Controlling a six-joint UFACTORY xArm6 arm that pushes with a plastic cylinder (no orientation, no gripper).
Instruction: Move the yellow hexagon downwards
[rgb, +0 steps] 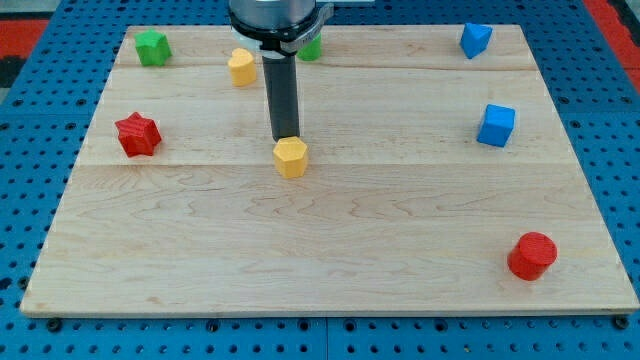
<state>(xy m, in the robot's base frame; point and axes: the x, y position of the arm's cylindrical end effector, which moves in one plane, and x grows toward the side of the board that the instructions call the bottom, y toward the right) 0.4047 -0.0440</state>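
Note:
The yellow hexagon (291, 157) lies on the wooden board (330, 250), a little left of the view's middle. My tip (285, 138) stands right at the hexagon's top edge, touching or nearly touching it. The dark rod rises straight up from there to the arm's body at the view's top.
A second yellow block (241, 67) lies up and left of the rod. A green star (152, 46) is at top left, another green block (311, 46) partly hidden behind the arm. A red star (137, 134) left, blue blocks (475, 39) (495, 125) right, red cylinder (531, 255) bottom right.

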